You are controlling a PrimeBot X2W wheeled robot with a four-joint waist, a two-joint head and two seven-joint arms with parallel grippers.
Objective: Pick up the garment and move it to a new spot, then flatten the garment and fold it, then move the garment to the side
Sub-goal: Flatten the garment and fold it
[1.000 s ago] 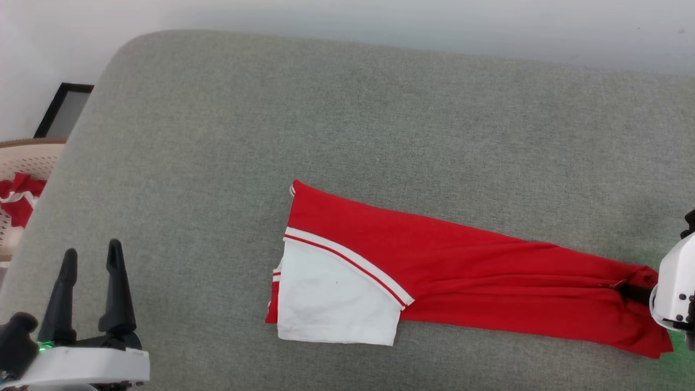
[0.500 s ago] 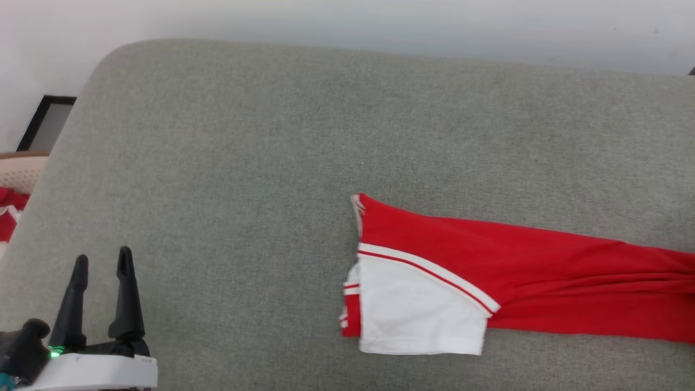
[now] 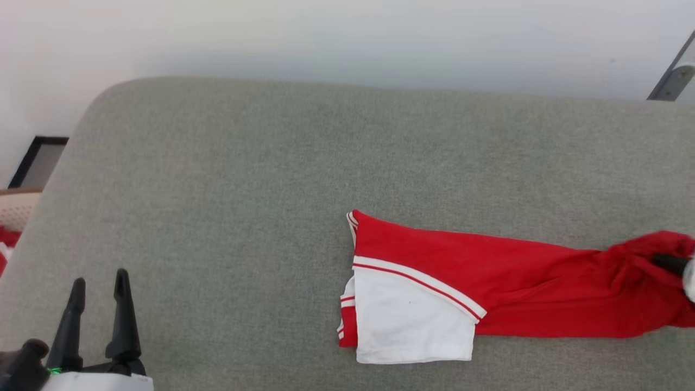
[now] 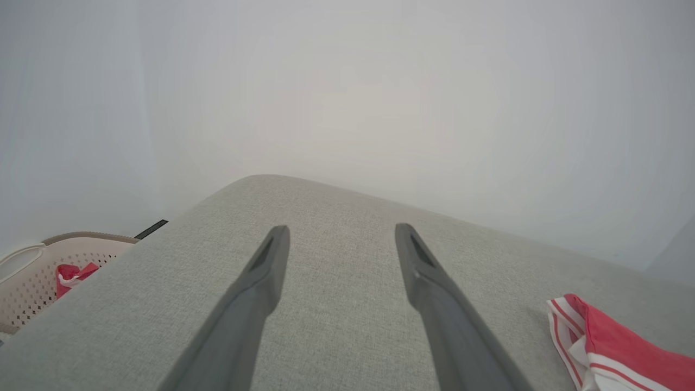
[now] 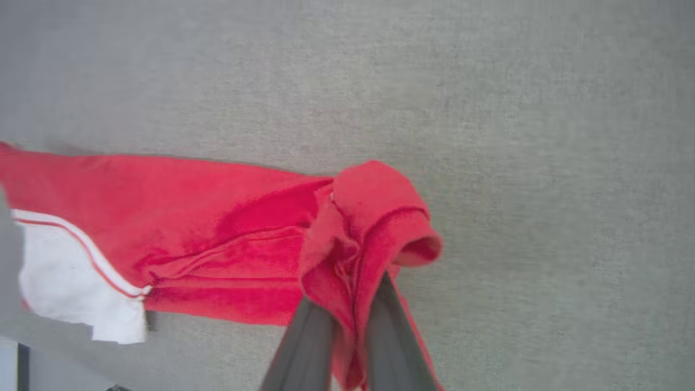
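Observation:
The garment [image 3: 488, 277] is a red T-shirt folded into a long strip on the grey cushion, white sleeve [image 3: 410, 323] toward the left. Its right end is bunched and lifted. My right gripper [image 5: 353, 304] is shut on that bunched hem [image 5: 374, 217], the cloth pinched between the two fingers; at the head view's right edge a dark finger [image 3: 670, 263] pokes into the red fabric. My left gripper [image 3: 100, 304] stands open at the lower left, far from the shirt. Its fingers [image 4: 260, 282] hold nothing, and the garment's collar end [image 4: 602, 347] lies at the lower right.
The grey cushion [image 3: 244, 190] spreads wide around the shirt, rounded at its far left corner. Off its left edge stands a perforated basket [image 4: 32, 277] with a smaller red cloth [image 4: 73, 274] inside. A pale wall runs behind. A metal bar [image 3: 673, 73] shows at top right.
The camera has shifted. The shirt's right end, already gripped but lower a second ago, is now bunched and raised in the right gripper. The left gripper stays open in place.

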